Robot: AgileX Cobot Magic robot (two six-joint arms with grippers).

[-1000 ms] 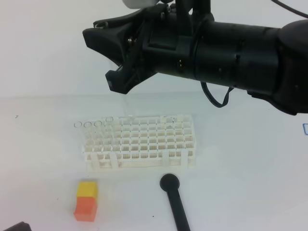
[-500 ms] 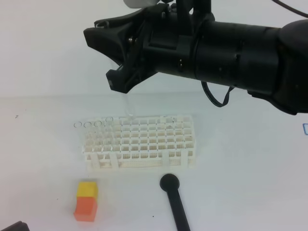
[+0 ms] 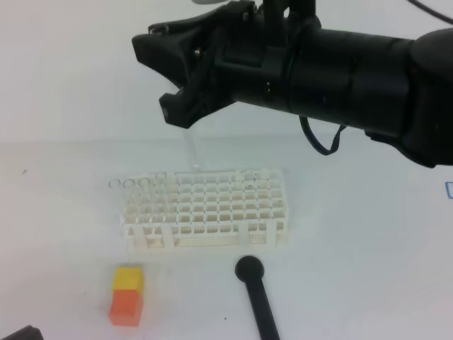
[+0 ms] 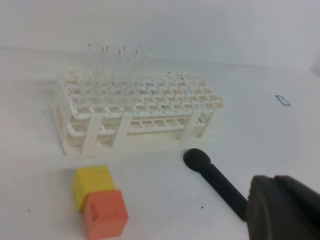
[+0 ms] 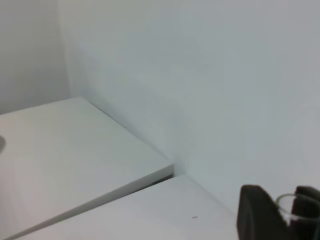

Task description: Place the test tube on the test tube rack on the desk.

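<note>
Here the right tool hangs above the back edge of the test tube rack, its jaws partly closed on the test tube, which hangs upright so its lower end can enter a hole. The left tool rests closed, holding nothing, low over the tabletop.

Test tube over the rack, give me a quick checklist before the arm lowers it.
1. Tube held: the test tube hangs from the right gripper, rim between its jaws in the right wrist view: ok.
2. Tube near upright: ok.
3. Tube tip clear above the test tube rack: ok.
4. Tip lined up with a free hole: cannot tell.
5. Left gripper away from the rack: ok.
6. Black rod apart from the rack: ok.
</note>
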